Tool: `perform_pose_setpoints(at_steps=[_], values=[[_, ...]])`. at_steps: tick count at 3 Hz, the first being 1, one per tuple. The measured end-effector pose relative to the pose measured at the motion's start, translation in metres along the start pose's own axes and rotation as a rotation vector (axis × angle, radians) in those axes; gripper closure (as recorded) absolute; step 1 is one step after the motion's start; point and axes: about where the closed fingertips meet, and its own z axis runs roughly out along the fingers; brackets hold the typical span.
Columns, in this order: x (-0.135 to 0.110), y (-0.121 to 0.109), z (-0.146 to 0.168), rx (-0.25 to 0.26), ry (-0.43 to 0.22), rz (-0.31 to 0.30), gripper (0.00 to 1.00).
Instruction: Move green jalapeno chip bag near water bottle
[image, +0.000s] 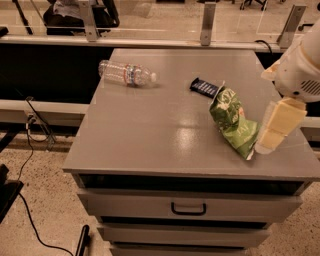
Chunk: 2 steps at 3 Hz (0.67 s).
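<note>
The gripper (270, 137) is seen low at the right, just beside the lower end of the green jalapeno chip bag (232, 125) on the grey cabinet top (150, 135) — it is spread wide open and gripping nothing. The water bottle (127, 74) is laid on its side well left of and behind the bag; a dark blue wrapped bar (205, 87) is seen near the bag's far end.

The gripper (268, 141) hangs just beside the lower end of the green jalapeno chip bag (231, 122).

green jalapeno chip bag (232, 125), white lettering; clear water bottle (127, 74), red-blue-white label; dark blue bar (205, 87); cream gripper (267, 142) beside the bag.
</note>
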Motion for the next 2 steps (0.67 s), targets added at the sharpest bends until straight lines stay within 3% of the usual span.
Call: perform_pose_setpoints(at_steps=[1,2], values=[[0.002,-0.015,0.044,-0.028,-0.035,0.083,0.0],[-0.002,-0.022,0.074,-0.046,-0.07,0.138,0.15]])
